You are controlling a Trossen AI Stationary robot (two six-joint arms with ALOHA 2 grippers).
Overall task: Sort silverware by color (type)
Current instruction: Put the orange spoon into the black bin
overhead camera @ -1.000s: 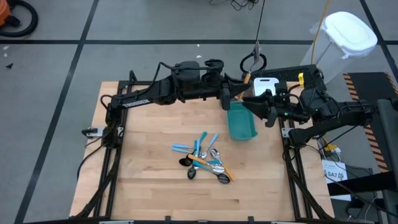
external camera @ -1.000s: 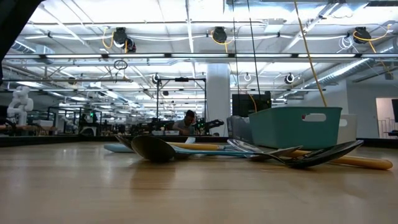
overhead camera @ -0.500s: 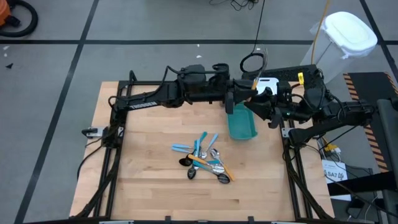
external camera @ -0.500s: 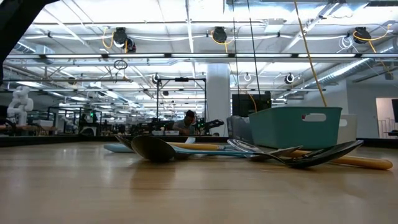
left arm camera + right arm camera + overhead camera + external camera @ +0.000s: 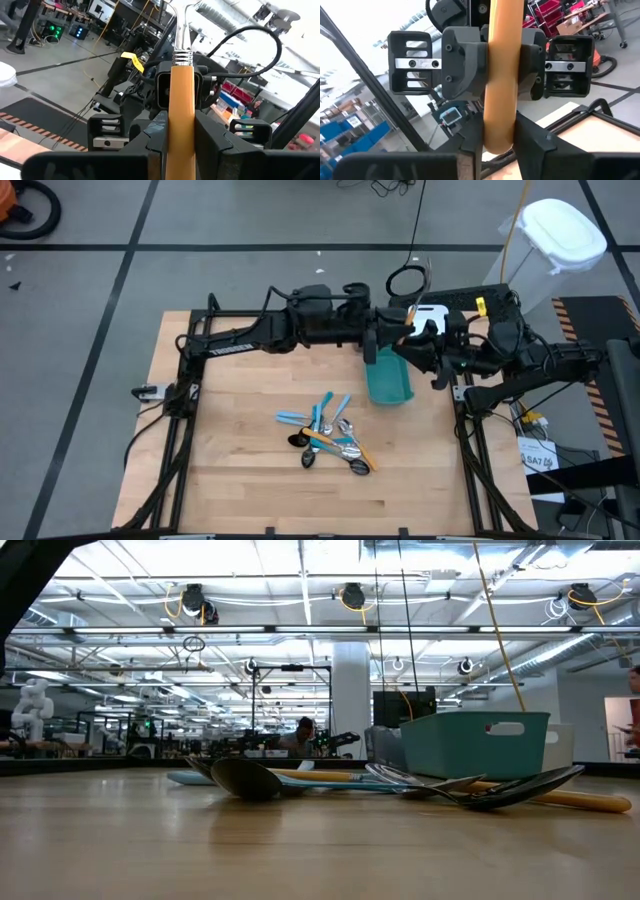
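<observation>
An orange-handled utensil with a silver head is held up between my two grippers at the table's far right, over the far end of the teal bin. My left gripper comes from the left and my right gripper from the right; both are shut on its orange handle. The other silverware lies in a pile on the table's middle, with light-blue handles, orange handles and dark spoons. The pile also shows in the low view. My left gripper pinches the orange handle between its two fingers, which lie level, across it, coming from the table's left. The utensil stands roughly upright, silver head up, clear of the table. My right gripper pinches the handle's lower end between its two fingers, level, from the table's right, across the handle and facing the left gripper's fingers.
A white bin sits just beyond the teal bin at the far right corner. The teal bin shows in the low view behind the pile. Bare wood lies on the table's left half and along its near edge. A person stands far off in the room.
My right gripper has closed on the handle of the orange-handled utensil, which my left gripper already held. The pile and the teal bin have stayed where they were.
</observation>
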